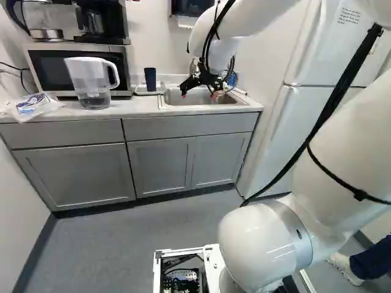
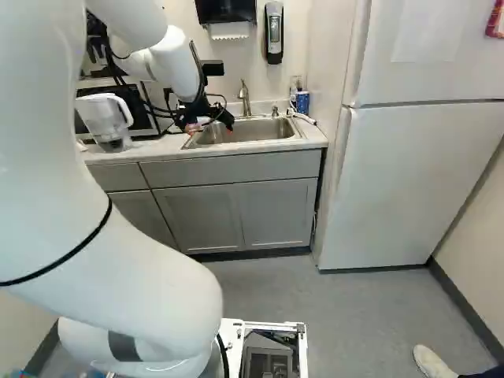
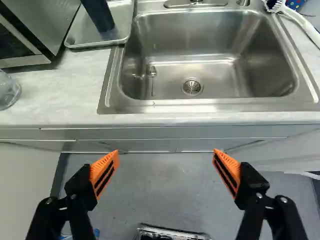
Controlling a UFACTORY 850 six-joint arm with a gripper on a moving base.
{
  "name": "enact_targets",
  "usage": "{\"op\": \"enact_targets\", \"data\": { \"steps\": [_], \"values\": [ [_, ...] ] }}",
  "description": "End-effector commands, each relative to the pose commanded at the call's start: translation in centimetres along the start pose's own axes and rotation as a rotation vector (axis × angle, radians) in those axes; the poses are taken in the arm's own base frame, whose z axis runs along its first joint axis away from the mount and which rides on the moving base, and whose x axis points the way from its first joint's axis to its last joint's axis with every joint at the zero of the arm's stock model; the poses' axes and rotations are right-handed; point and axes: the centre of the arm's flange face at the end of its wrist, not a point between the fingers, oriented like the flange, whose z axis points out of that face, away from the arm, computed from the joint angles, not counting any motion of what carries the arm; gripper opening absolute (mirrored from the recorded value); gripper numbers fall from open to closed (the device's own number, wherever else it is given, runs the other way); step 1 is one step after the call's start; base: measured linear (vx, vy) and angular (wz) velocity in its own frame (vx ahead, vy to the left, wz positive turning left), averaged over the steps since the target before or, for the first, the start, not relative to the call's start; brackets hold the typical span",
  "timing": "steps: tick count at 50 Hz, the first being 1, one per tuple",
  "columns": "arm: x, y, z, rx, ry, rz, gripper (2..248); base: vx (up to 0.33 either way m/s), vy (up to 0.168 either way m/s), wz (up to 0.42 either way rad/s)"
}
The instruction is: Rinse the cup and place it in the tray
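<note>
A dark blue cup (image 1: 150, 79) stands on a metal tray (image 3: 80, 38) on the counter (image 3: 60, 95), upper left of centre in the left base view, just left of the sink (image 3: 195, 50). The black pincer (image 3: 166, 152) is released and empty, its orange-padded fingers spread wide in front of the basin. Placing looks complete, though whether the cup is rinsed cannot be told. If so, the arm need only draw clear; otherwise, grasp the cup and carry it under the faucet (image 2: 245, 98).
</note>
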Motion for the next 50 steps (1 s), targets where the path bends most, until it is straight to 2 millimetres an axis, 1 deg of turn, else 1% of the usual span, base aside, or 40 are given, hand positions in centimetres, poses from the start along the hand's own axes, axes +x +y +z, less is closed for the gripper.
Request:
{"op": "enact_targets", "data": {
  "steps": [19,50],
  "values": [
    [0.00,0.00,0.00,0.000,0.000,0.000,247,-0.155,0.003,0.018],
    [0.00,0.00,0.00,0.000,0.000,0.000,247,-0.001,0.000,0.000]
  ]
}}
